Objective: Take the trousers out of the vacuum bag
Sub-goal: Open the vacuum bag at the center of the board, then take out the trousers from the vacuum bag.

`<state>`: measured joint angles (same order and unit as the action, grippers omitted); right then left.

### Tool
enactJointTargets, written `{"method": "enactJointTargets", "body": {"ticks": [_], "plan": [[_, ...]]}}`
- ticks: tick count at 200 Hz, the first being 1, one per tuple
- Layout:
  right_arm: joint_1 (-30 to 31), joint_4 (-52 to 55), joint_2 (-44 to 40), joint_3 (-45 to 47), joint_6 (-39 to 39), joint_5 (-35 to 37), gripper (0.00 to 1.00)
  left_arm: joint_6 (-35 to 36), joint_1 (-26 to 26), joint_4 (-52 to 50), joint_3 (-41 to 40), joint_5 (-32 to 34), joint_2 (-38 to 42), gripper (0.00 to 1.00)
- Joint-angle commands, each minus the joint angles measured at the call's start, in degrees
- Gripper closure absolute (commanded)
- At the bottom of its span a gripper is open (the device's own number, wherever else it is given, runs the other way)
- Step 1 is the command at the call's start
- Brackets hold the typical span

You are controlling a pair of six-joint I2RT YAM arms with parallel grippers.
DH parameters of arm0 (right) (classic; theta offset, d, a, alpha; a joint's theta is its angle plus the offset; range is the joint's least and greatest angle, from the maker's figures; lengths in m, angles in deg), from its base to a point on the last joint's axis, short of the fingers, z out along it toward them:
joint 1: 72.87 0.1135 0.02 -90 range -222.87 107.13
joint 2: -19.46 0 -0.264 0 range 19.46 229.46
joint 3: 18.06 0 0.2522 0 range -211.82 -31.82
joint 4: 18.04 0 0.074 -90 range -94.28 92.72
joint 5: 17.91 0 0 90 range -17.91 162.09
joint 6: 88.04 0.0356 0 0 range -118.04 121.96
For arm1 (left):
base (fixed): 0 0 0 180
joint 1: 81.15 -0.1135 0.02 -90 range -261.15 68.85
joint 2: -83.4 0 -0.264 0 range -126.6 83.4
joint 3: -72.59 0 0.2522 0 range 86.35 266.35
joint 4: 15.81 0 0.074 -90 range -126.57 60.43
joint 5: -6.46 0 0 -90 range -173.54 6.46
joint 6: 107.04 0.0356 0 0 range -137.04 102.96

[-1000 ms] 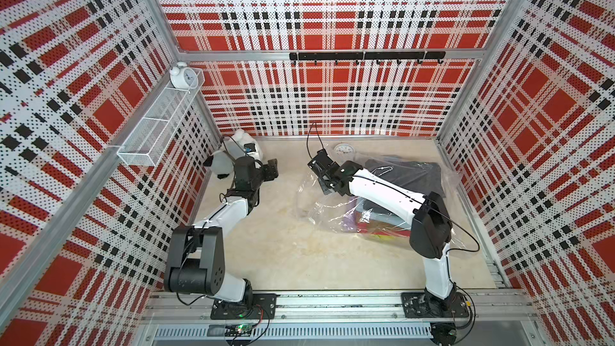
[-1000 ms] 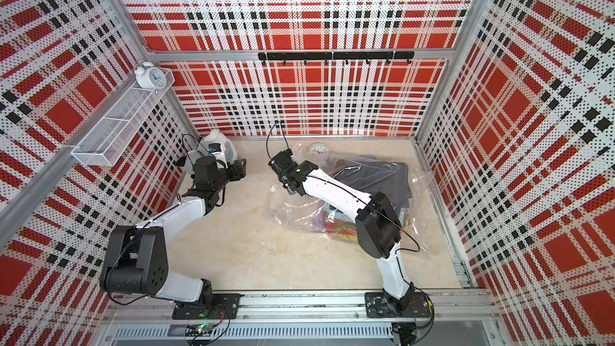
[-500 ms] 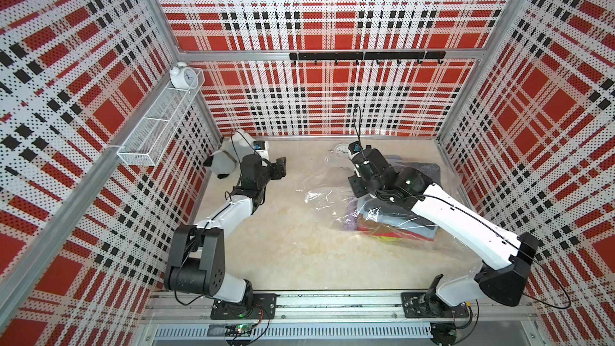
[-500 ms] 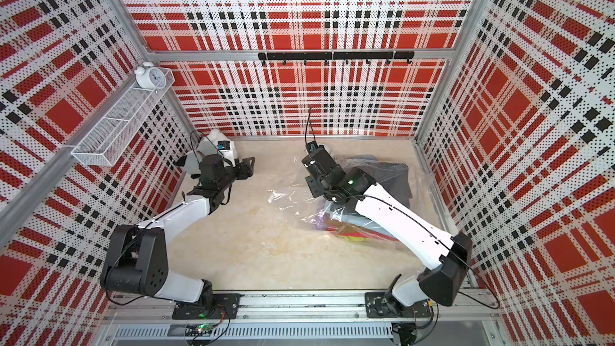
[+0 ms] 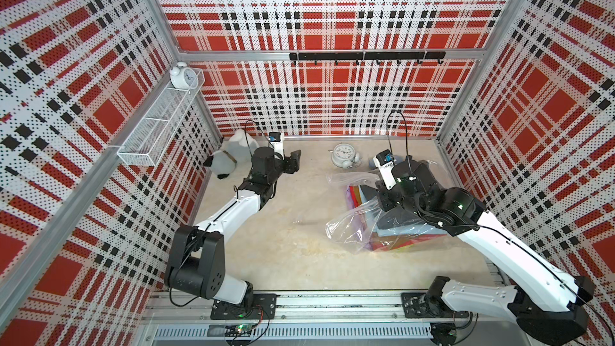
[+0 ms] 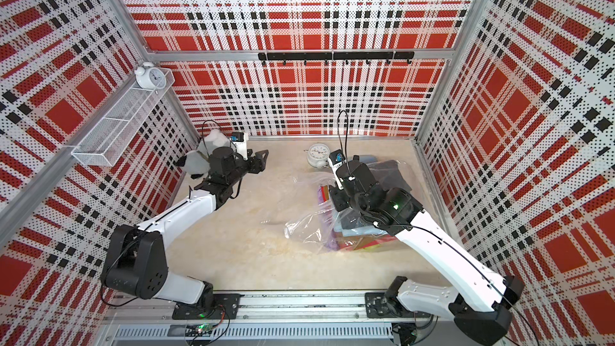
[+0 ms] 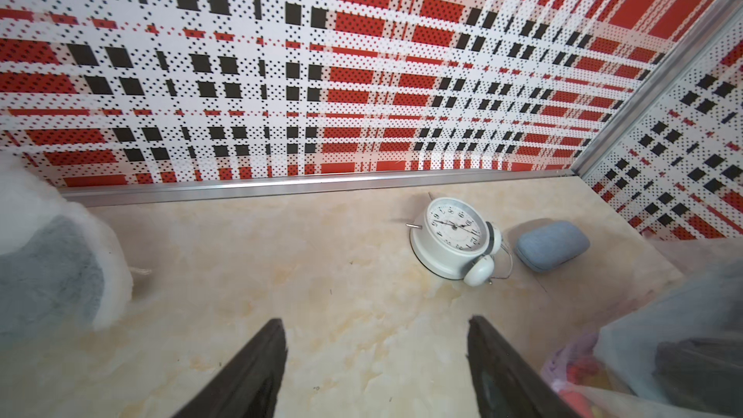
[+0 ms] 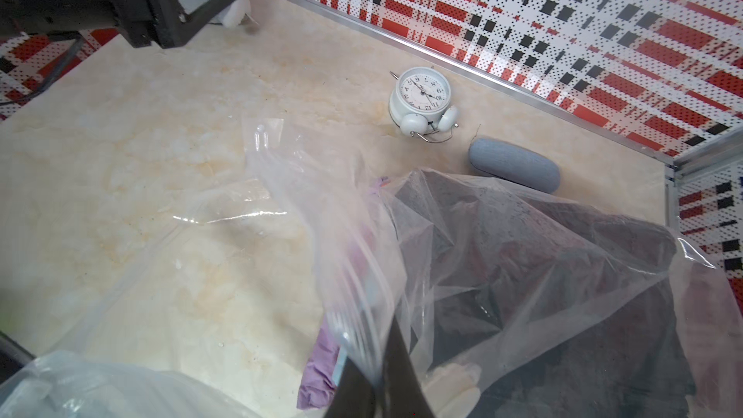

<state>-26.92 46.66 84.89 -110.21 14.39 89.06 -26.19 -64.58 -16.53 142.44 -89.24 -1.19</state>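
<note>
The clear vacuum bag [image 5: 346,228] [image 6: 304,228] lies crumpled at the right of the floor. Folded trousers [image 5: 401,224] show through it, charcoal on top of a coloured stack [image 6: 324,191]. My right gripper [image 5: 382,200] [image 6: 337,199] hangs over the bag, shut on a fold of its plastic film [image 8: 321,203]. In the right wrist view the fingers [image 8: 402,371] pinch the film above lilac cloth [image 8: 321,359], with charcoal trousers [image 8: 563,275] behind plastic. My left gripper [image 5: 294,161] [image 7: 376,355] stands open over bare floor at the back left, holding nothing.
A white alarm clock [image 5: 342,155] [image 7: 454,235] and a grey-blue pouch [image 7: 553,245] lie near the back wall. A grey-white plush toy [image 5: 229,158] sits in the back left corner. A wire basket [image 5: 159,128] with a second clock hangs on the left wall.
My right arm swung from left of the bag's mouth to the right and over the trousers, dragging the film with it. The left gripper drifted slightly right.
</note>
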Motion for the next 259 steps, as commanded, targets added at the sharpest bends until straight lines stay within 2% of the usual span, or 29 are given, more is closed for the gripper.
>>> {"method": "enactJointTargets", "body": {"ticks": [1,14,23,35,56,101,123,157,206,259], "plan": [[-0.3,-8.1,2.7,0.3,-1.7,-5.2,1.0,2.2,4.1,-2.8,0.2,1.6,3.9,0.25],[-0.3,-11.4,5.7,0.3,-2.0,-9.4,1.0,2.0,6.6,-2.9,-1.2,2.3,6.0,0.24],[-0.3,-13.4,7.8,-0.1,-2.2,-11.5,0.95,1.4,8.2,-2.8,-2.5,2.7,7.5,0.23],[-0.3,-15.4,10.6,-1.4,-2.4,-13.2,0.97,0.2,10.1,-2.0,-4.5,3.1,9.5,0.23],[-0.7,-16.4,14.6,-4.8,-2.8,-14.0,1.0,-1.8,12.0,-1.6,-7.7,5.0,13.0,0.24],[-1.5,-12.6,18.7,-10.7,-3.3,-11.9,1.0,-2.2,11.5,-2.2,-13.3,6.7,18.7,0.26],[-1.6,-11.8,18.5,-11.7,-3.1,-10.5,1.0,-3.0,12.4,-1.1,-15.0,3.1,18.5,0.26],[-1.6,-10.1,18.5,-14.0,-3.3,-10.1,1.0,-6.0,15.1,7.8,-20.0,-5.5,17.4,0.24],[-1.6,-8.8,19.4,-18.7,-4.5,-10.0,1.0,-3.9,21.5,13.2,-21.4,-12.7,13.1,0.24],[-1.6,-8.4,21.4,-21.7,-5.5,-10.0,1.0,-16.3,22.9,31.6,-24.9,-19.8,6.5,0.24]]}}
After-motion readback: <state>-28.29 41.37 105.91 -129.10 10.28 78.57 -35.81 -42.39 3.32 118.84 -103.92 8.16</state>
